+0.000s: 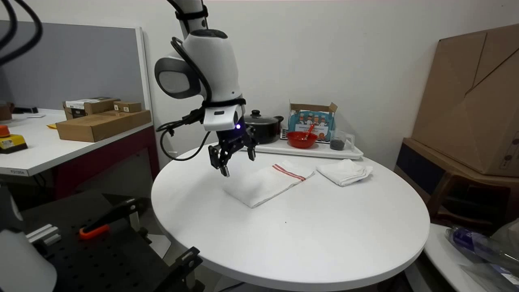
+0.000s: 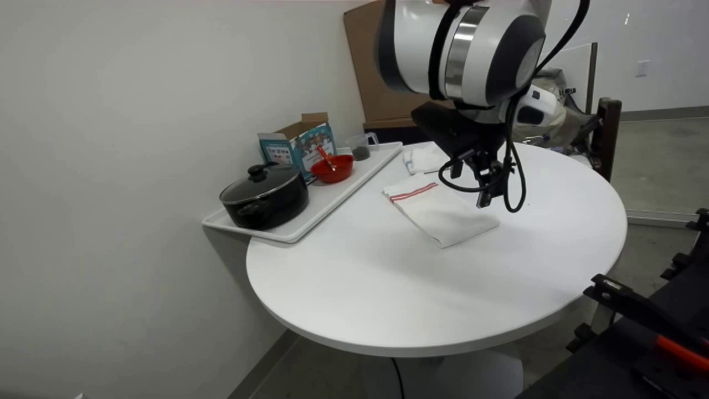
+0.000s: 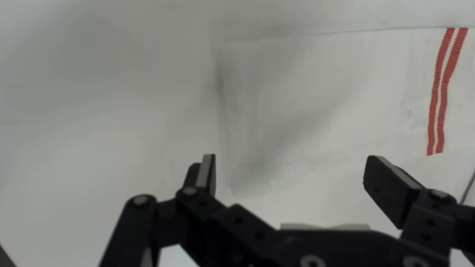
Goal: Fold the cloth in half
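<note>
Gripper [image 3: 293, 171] spread wide above one striped dish towel [image 1: 267, 185]

I count one robot arm [image 1: 215, 69] and one gripper, its two fingers [image 3: 389, 193] standing wide apart with only a gap between them, so I have hold of nothing. The gripper hangs above the round table [image 1: 292, 251], clear of its top.

The round table bears two cloths: the striped dish towel near its middle and one folded white cloth [image 1: 344, 172] nearer its rim. One white tray [image 2: 335, 194] sits at the round table's edge, a corner jutting past it in an exterior view. On the tray I count one black pot [image 2: 277, 209], one glass lid [image 2: 263, 188] on that pot, one printed cardboard box [image 2: 317, 145] with its top opened, one red bowl [image 2: 332, 174], one red utensil [image 2: 325, 158] resting in the bowl, and one clear handled cup [image 2: 360, 143] with something dark at the bottom that I can't identify.

The striped dish towel lies flat on the round table, white and roughly rectangular. Two red stripes run side by side across it near one end, and a thin dark line follows one long edge. My wrist view shows the plain end in shadow, its outline soft and blurred. I can't tell how many layers lie there.
</note>
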{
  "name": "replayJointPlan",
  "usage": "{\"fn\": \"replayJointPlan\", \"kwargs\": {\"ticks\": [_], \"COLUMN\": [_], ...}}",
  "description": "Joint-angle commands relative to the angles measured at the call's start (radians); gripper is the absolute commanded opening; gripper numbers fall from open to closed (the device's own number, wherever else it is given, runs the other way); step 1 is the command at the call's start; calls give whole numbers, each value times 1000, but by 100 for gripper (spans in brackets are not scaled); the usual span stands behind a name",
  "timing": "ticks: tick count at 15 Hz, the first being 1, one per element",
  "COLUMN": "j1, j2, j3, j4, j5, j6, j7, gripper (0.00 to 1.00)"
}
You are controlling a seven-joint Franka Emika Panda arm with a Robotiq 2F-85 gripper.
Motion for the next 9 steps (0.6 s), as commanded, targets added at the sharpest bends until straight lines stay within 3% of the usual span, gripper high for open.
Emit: {"fn": "replayJointPlan", "kwargs": {"ticks": [1, 9], "j1": [6, 18], "j2": [97, 248], "j3": [-20, -34], "j4": [66, 151], "j5": [17, 5], "j6": [-1, -4], "j7": [6, -8], "gripper": [100, 100]}}
